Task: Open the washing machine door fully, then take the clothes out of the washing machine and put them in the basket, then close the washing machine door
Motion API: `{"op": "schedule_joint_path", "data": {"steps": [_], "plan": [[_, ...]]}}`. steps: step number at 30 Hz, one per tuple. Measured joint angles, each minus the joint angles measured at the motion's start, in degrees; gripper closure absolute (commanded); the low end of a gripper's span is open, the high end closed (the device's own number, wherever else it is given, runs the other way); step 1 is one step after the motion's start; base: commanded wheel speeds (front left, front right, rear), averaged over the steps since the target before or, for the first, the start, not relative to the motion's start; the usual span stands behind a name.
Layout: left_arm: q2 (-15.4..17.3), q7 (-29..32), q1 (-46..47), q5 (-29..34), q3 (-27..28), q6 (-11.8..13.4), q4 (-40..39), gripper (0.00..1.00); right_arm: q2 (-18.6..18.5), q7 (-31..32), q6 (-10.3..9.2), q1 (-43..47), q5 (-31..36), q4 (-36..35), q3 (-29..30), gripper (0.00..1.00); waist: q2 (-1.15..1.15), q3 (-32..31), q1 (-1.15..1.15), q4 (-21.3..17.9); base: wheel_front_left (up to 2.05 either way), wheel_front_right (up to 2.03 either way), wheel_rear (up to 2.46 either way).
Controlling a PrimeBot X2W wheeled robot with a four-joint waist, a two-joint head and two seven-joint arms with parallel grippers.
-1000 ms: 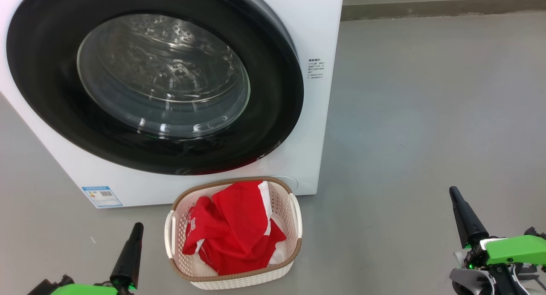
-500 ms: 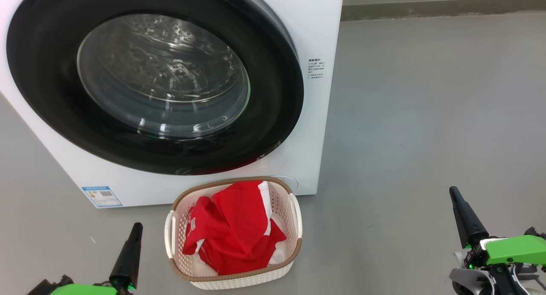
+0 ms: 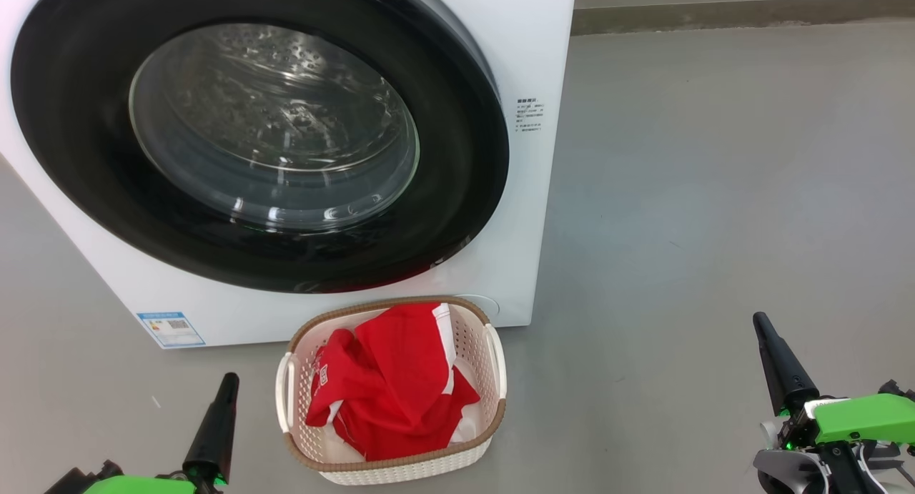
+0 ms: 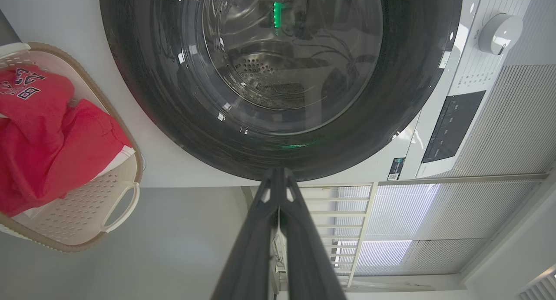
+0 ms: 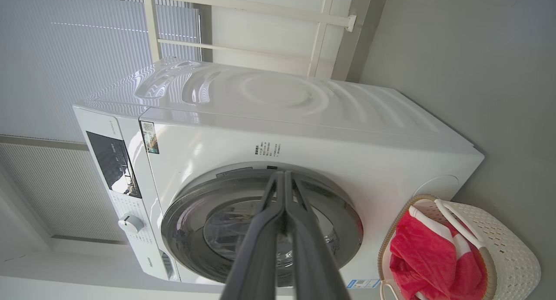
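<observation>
The white washing machine (image 3: 532, 215) stands ahead with its round black-rimmed door (image 3: 457, 158) closed flat against the front, also seen as the door (image 4: 412, 74) and the door (image 5: 343, 213). Through the glass only the steel drum shows. Red and white clothes (image 3: 389, 387) lie piled in the cream basket (image 3: 497, 369) on the floor in front of the machine. My left gripper (image 3: 230, 377) is shut and empty, left of the basket. Far to the right my right gripper (image 3: 758, 317) hangs shut and empty over bare floor. Both sets of fingers press together in the wrist views.
Grey floor (image 3: 715, 194) stretches to the right of the machine. A control panel and knob (image 4: 499, 31) sit at the machine's top. White window blinds and a railing (image 4: 391, 213) stand behind it.
</observation>
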State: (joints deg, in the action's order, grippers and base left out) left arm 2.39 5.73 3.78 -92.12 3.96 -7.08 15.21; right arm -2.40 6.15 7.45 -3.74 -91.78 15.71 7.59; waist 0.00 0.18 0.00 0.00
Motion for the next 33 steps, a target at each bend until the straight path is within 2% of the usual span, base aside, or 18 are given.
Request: {"op": "schedule_joint_path", "data": {"steps": [33], "plan": [[-0.03,0.24,0.00,0.01,0.20,0.00,0.00,1.00,0.00,0.00,0.00,0.00,0.01,0.00,0.00,1.00,0.00,0.00,0.00,0.00,0.00,0.00,0.00]]}}
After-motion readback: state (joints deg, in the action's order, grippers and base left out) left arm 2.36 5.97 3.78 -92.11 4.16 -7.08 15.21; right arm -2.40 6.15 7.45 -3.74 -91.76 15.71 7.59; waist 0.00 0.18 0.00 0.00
